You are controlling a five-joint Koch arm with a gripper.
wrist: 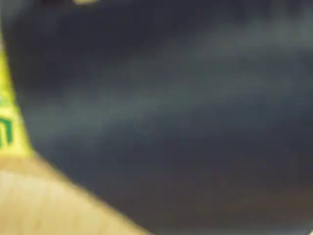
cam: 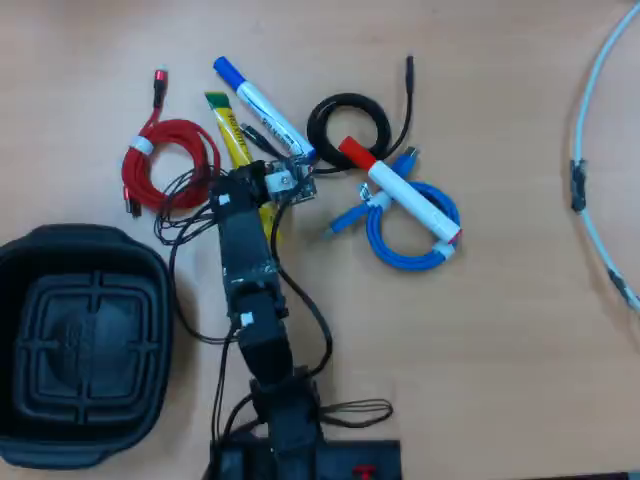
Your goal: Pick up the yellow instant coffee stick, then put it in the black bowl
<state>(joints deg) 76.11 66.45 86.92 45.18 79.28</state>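
Note:
The yellow instant coffee stick (cam: 231, 133) lies slanted on the wooden table, green end at the upper left. My gripper (cam: 248, 178) hangs directly over its middle and hides that part; a bit of yellow shows again below the gripper. The jaws are covered by the arm's own head, so their state is unclear. In the wrist view the picture is badly blurred: the coffee stick (wrist: 8, 112) is a yellow strip with green print at the left edge, beside a dark mass. The black bowl (cam: 30, 300) stands empty at the lower left, well apart from the gripper.
A blue-capped white marker (cam: 262, 108) lies just right of the stick. A red cable coil (cam: 170, 160) is to its left. A black cable coil (cam: 350, 125), a red-capped marker (cam: 400, 190) and a blue cable coil (cam: 410, 225) lie to the right. A white cable (cam: 600, 150) curves along the right edge.

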